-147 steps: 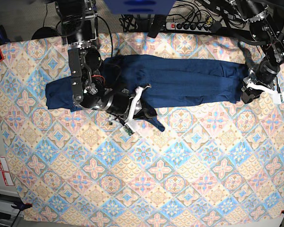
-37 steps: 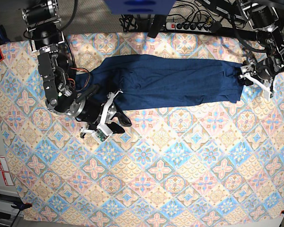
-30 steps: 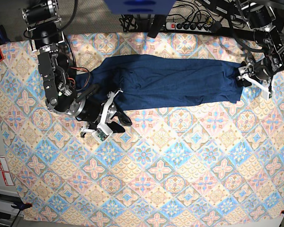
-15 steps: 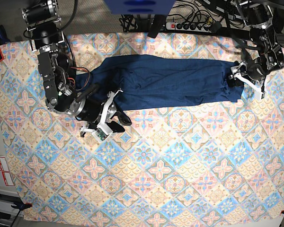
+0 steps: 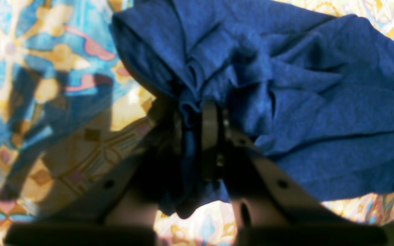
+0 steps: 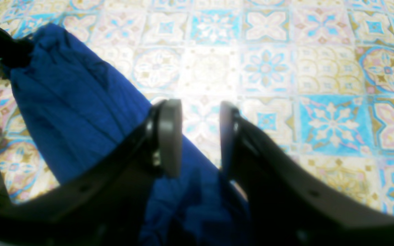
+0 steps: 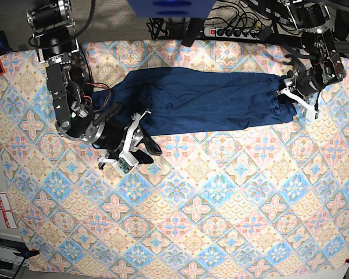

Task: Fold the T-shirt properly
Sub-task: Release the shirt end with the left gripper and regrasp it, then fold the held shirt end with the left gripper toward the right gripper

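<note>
T-shirt (image 5: 286,85) fabric is bunched between the jaws of your left gripper (image 5: 197,133) in the left wrist view; they stand narrow and pinch a fold at the shirt's end, probably to carry it over. Patterned cloth (image 5: 29,85) lies bare on one side.

In the right wrist view, your right gripper (image 6: 197,136) has its jaws half apart, with shirt fabric low between them; whether it grips, you cannot tell.

From the base view, the shirt (image 7: 203,99) lies as a long band near the table's far edge, and you have much free room on the near side.
</note>
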Tool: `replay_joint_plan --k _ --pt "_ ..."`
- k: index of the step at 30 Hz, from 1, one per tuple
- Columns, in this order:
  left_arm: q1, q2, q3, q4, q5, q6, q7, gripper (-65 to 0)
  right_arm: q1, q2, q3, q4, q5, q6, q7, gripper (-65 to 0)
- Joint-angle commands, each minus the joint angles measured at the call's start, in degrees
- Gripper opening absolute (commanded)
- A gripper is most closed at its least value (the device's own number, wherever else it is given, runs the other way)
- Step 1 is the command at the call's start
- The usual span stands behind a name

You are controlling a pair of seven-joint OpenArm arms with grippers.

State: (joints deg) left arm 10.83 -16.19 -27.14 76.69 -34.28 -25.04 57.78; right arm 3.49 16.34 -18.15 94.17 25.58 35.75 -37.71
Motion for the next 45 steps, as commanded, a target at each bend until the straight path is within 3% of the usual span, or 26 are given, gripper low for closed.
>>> replay_joint_plan --k 1,4,10,17,24,34,45 --pt "0.1 0.1 0.0 2.1 -0.1 -2.4 1.3 -65.0 1.0 0.3 0.1 1.2 1.0 0.2 1.5 -46.9" --pt "1.5 0.1 -0.1 8.4 -0.1 -4.1 1.3 -65.0 1.0 0.3 0.2 1.2 1.0 0.2 1.5 -46.9" --pt "4.9 1.9 0.2 20.1 -0.1 -4.1 -1.6 -65.0 -0.1 0.4 0.3 1.2 1.0 0.2 1.5 -46.9" --pt "5.3 7.3 3.2 27.3 -0.1 -4.2 -1.6 -65.0 -1.3 3.7 4.0 1.2 1.0 0.2 1.5 -46.9" --pt "2.7 8.8 15.0 28.3 0.0 -4.2 -1.7 -65.0 -4.9 4.4 11.0 1.3 1.0 0.2 1.5 -46.9" --pt "0.4 11.0 24.1 28.2 0.6 -3.8 -1.5 -65.0 -7.0 4.4 18.1 3.8 1.0 0.2 1.5 -46.8" --pt "-0.8 10.7 25.5 21.6 0.7 -3.8 -1.5 -65.0 -6.6 4.4 20.1 4.0 1.0 0.2 1.5 -46.7"
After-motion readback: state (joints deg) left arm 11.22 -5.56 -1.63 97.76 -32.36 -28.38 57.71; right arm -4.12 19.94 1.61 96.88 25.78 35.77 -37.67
